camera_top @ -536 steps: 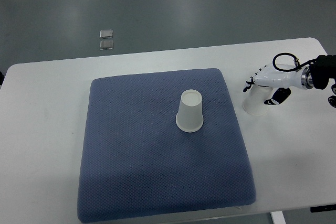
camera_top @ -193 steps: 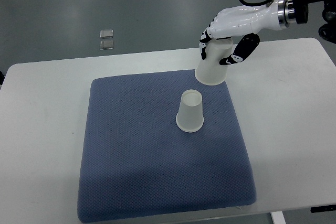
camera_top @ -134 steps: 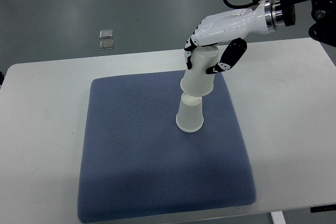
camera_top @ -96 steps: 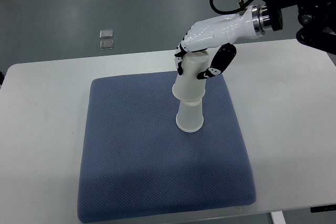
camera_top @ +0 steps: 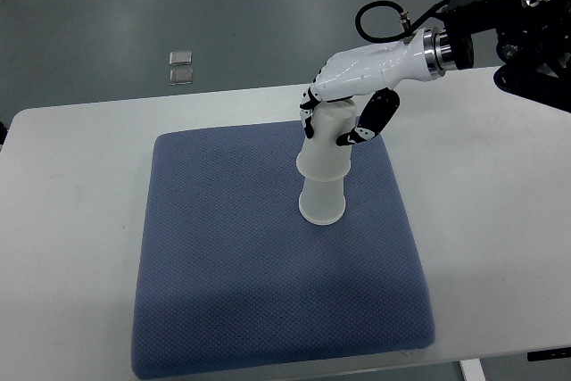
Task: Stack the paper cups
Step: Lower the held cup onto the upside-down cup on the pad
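A white paper cup (camera_top: 322, 202) stands upside down near the middle of the blue pad (camera_top: 223, 256). My right hand (camera_top: 337, 120) reaches in from the upper right and is shut on a second upside-down paper cup (camera_top: 325, 151). This held cup sits over the top of the standing cup, tilted slightly. Its mouth covers the lower cup's upper part. The left arm is not in view.
The blue pad lies on a white table (camera_top: 71, 185). Two small square objects (camera_top: 181, 67) lie on the grey floor beyond the table's far edge. A black cable (camera_top: 379, 20) loops above my right wrist.
My right hand carried the cup from the table's right side up and over to the pad. It has lowered the cup onto the standing cup and shifted slightly left.
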